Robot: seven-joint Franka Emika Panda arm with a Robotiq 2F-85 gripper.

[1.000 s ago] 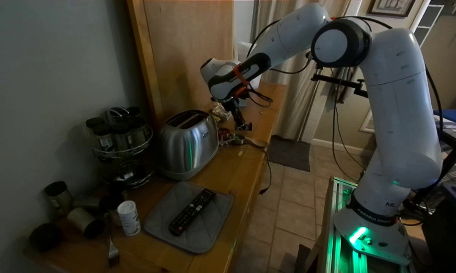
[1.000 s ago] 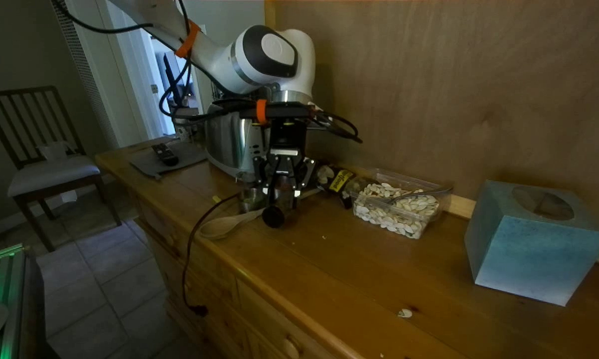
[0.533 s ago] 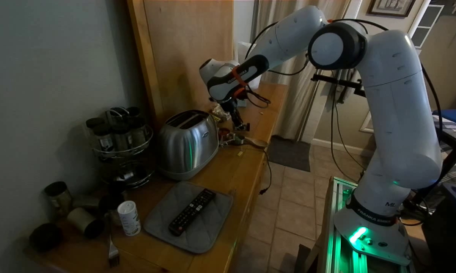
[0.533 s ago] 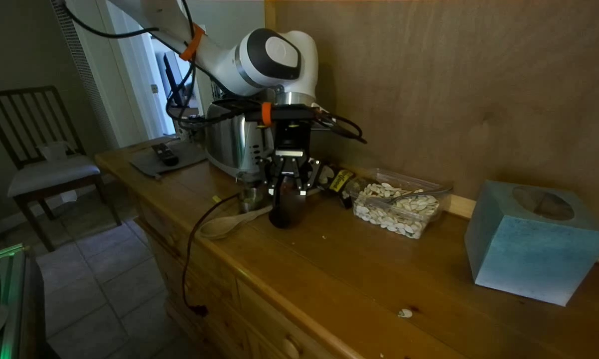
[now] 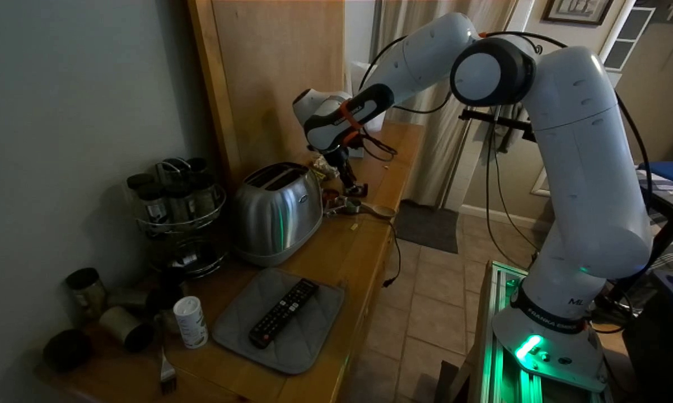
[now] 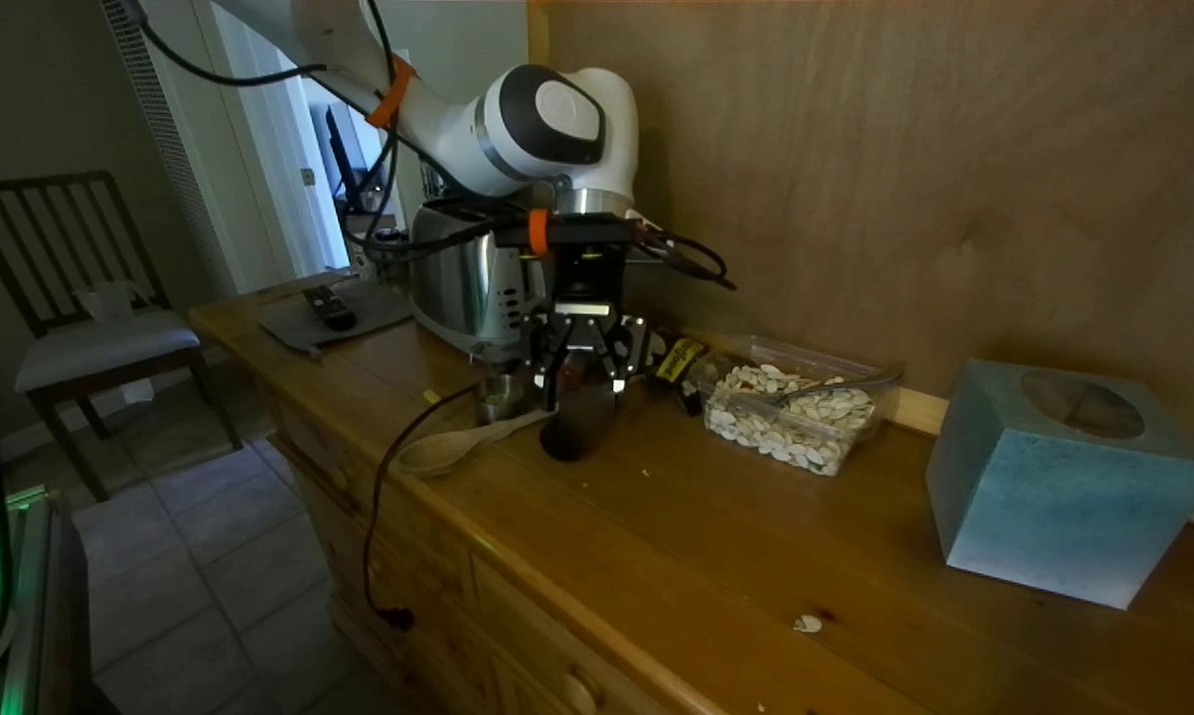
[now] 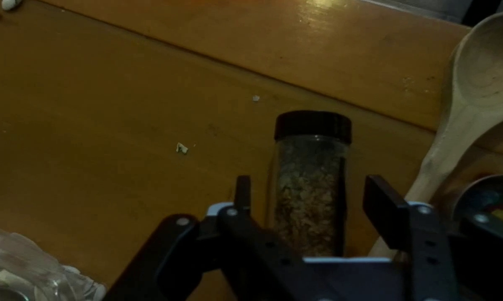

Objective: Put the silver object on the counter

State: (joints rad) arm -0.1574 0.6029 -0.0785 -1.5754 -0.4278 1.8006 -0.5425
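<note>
Wrist view ctr.: clear cylindrical black-capped jar (image 7: 312,184) (prob. target) is straddled, ungripped, by black metal hand (image 6: 581,391), jaws well parted, on light-brown wooden worktop (image 7: 109,104); likely light, stiff, slick, best held mid-body.

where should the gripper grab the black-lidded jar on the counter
The jar is likely best held mid-body, from above, closing across its width: it lies on its side with straight walls, and the open gripper points down over it.

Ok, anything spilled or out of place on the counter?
Yes. A black cord hangs over the edge of the counter, its plug dangling free. A stray pale flake lies outside the plastic container. Near the white shaker, a jar lies tipped over.
</note>
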